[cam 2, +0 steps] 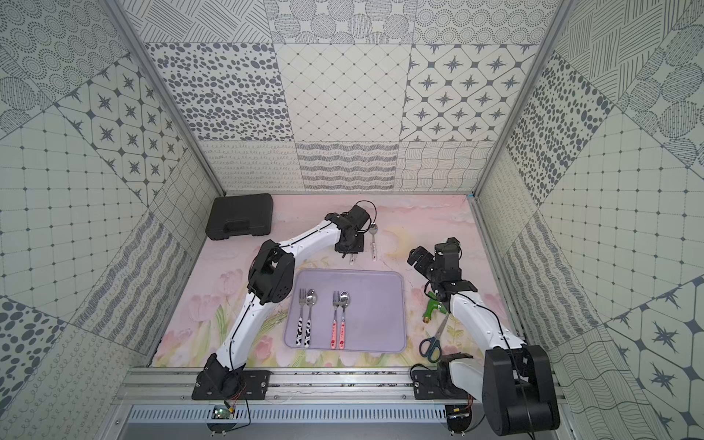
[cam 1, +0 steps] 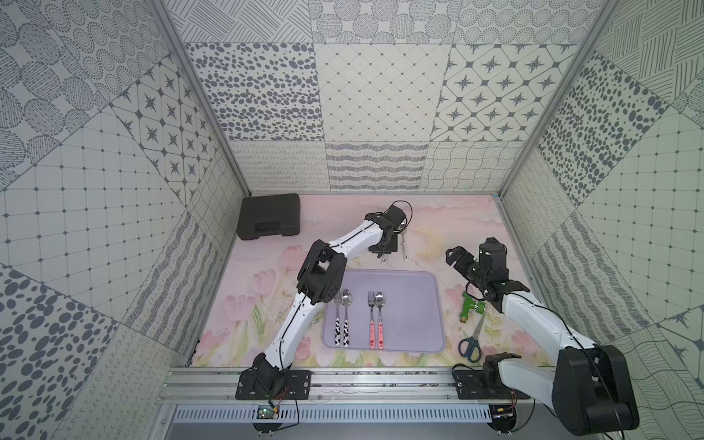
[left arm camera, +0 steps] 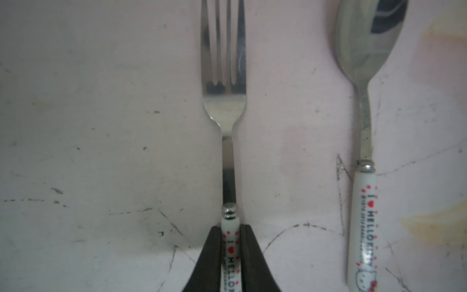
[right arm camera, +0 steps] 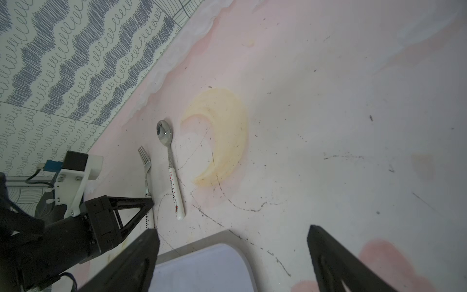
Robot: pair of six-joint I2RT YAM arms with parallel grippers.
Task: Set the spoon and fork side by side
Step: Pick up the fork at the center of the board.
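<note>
Left end effector (left arm camera: 230, 227) clamped tight on the white handle of the fork (left arm camera: 223, 101), fork lying on pink surface (right arm camera: 328, 101) at 12 o'clock of purple tray (cam 1: 419, 304), matching spoon (left arm camera: 364, 121) parallel, near at its 3 o'clock, right end effector (right arm camera: 232, 229) gaping wide, empty.

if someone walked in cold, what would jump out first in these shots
Probably the lavender tray at front centre, holding two fork-and-spoon sets side by side: a cow-print pair and a pink pair. Just beyond it the left gripper has its jaws shut on the handle of a white Hello Kitty fork, the matching spoon lying parallel beside it, apart. The right gripper hangs open to the right.
</note>
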